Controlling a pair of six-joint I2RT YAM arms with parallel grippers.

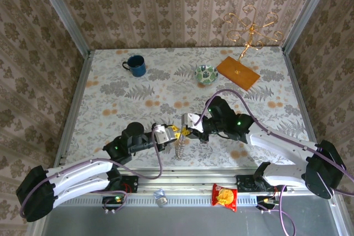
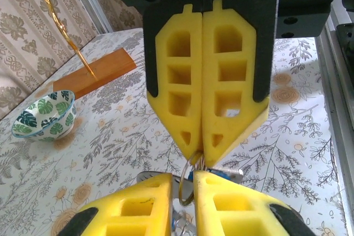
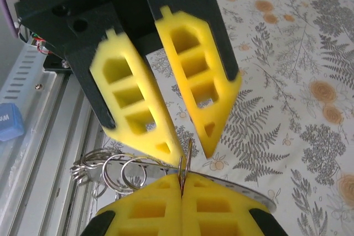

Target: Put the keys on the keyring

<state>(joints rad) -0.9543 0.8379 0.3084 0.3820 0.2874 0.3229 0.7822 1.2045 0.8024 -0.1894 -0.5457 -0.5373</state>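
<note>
Right gripper: pads shut flat on a thin upright metal wire ring. Left gripper meets it tip to tip, slightly parted around the same ring. Just beneath sit a bunch of silvery wire loops and the flat grey metal keyring band. Green leaf-patterned bowl and blue mug stand well apart across the floral table.
</note>
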